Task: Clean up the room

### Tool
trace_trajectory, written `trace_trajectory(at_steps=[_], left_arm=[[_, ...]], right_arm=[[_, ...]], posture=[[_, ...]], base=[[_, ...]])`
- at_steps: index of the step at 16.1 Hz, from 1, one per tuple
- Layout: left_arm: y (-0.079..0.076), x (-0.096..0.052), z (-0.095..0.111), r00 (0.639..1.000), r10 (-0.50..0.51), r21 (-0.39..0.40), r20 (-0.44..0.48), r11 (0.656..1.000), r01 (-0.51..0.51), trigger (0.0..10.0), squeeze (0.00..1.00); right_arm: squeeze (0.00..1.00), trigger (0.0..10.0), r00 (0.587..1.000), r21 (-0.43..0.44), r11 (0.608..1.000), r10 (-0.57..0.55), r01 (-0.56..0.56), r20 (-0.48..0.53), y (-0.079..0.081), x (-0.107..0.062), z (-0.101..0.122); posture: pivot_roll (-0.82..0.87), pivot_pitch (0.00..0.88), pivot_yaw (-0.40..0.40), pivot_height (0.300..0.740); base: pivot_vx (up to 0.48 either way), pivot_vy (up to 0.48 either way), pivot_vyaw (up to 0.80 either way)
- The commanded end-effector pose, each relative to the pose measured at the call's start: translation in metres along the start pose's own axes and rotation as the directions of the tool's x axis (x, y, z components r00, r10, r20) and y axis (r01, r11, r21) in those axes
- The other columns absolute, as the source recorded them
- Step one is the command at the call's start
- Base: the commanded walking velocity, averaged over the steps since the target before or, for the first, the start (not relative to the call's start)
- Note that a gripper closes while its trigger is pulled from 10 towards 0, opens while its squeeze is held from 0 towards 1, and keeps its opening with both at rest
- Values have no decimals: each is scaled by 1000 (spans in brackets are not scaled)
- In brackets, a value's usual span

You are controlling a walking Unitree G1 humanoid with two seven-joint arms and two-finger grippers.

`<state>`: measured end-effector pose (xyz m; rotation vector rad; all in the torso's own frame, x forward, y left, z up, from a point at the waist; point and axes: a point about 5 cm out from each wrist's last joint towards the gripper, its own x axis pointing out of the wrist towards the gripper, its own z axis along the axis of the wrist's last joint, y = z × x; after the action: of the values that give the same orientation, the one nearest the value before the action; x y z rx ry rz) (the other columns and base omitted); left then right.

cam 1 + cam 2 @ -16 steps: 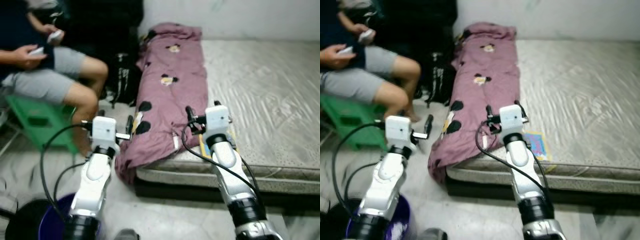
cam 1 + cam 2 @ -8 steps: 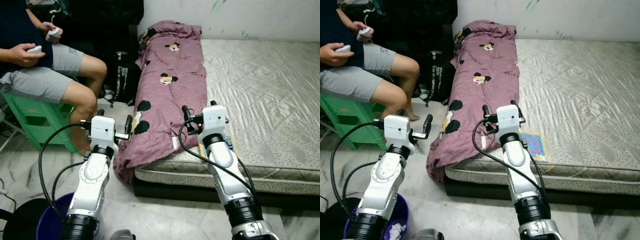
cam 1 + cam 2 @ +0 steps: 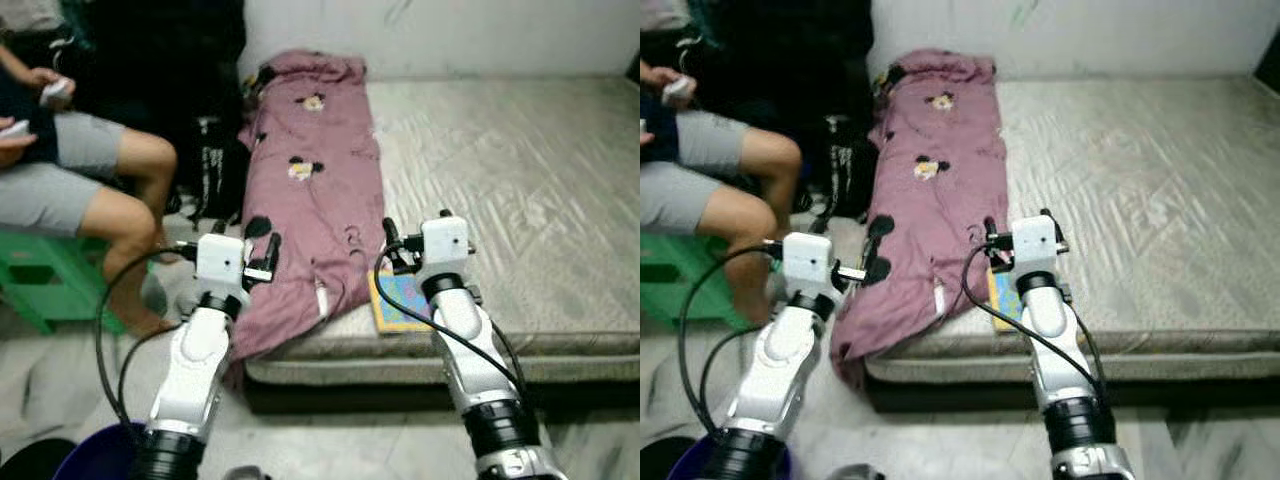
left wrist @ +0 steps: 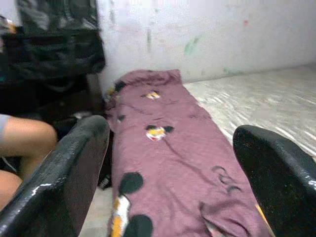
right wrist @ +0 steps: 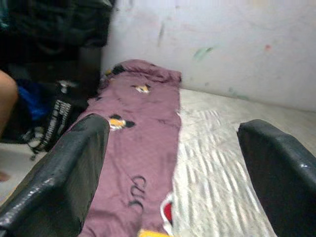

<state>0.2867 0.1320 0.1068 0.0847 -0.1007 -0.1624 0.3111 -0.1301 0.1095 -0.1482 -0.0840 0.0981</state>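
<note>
In the left eye view, the left gripper [image 3: 268, 258] is hovering with its fingers spread and empty over the hanging near edge of the mauve cartoon-print blanket [image 3: 305, 190], which is lying lengthwise along the left side of the bare mattress [image 3: 520, 190], while the right gripper [image 3: 391, 245] is holding above a colourful booklet [image 3: 393, 300] at the mattress's near edge, and a person [image 3: 70, 175] is sitting on a green stool [image 3: 40, 285] beside a black bag [image 3: 210, 170]. In the left wrist view, the two black fingers [image 4: 64, 173] are standing wide apart, framing the blanket [image 4: 168, 148]. In the right wrist view, the fingers [image 5: 64, 173] are likewise gaping, holding nothing, with blanket [image 5: 133, 133] and mattress [image 5: 217, 158] lying between them.
</note>
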Motion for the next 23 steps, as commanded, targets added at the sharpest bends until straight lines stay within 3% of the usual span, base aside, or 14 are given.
trace_trajectory(at_steps=[1, 23], left_arm=[[12, -2, -2, 1000, 28, 15, -12, 999, -28, 10000, 0], [13, -1, -2, 999, 34, 10, -23, 999, -34, 10000, 0]], right_arm=[[0, 10000, 999, 16, 999, 35, -35, 28, 12, 4, 8], [0, 10000, 1000, 0, 1000, 25, -25, 17, 12, 5, 6]], posture=[[89, 0, -11, 740], [86, 0, -11, 740]], base=[[274, 0, 0], [266, 0, 0]])
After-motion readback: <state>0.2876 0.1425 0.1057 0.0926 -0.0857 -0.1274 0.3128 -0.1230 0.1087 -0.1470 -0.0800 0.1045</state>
